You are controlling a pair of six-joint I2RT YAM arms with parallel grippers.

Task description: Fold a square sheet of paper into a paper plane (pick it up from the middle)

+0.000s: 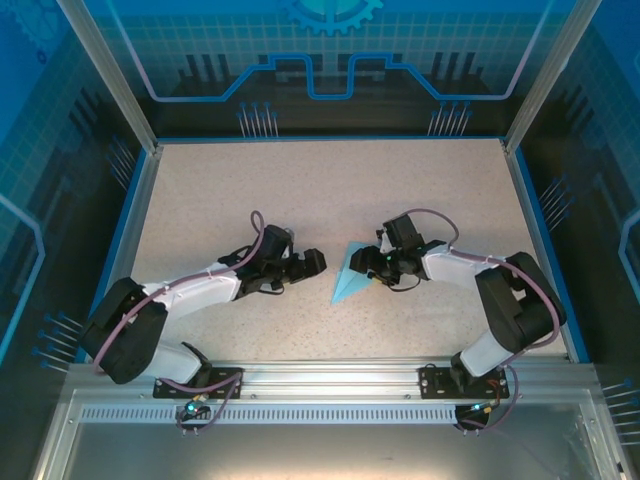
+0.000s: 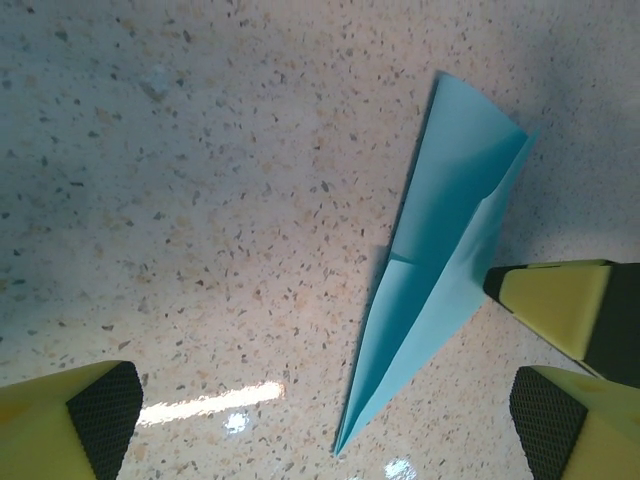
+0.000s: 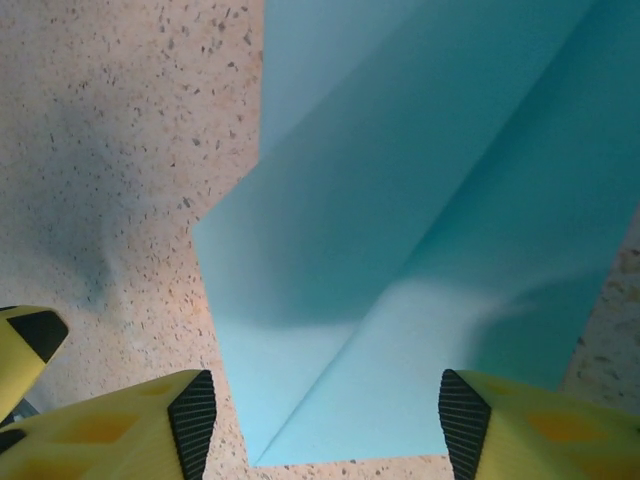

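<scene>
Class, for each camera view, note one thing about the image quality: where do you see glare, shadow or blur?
Left wrist: a bright glare streak on the table, left of the sharply focused paper plane. Right wrist: a soft shadow band crosses the paper plane, which looks slightly blurred this close. Top external: even light, no glare on the table.
</scene>
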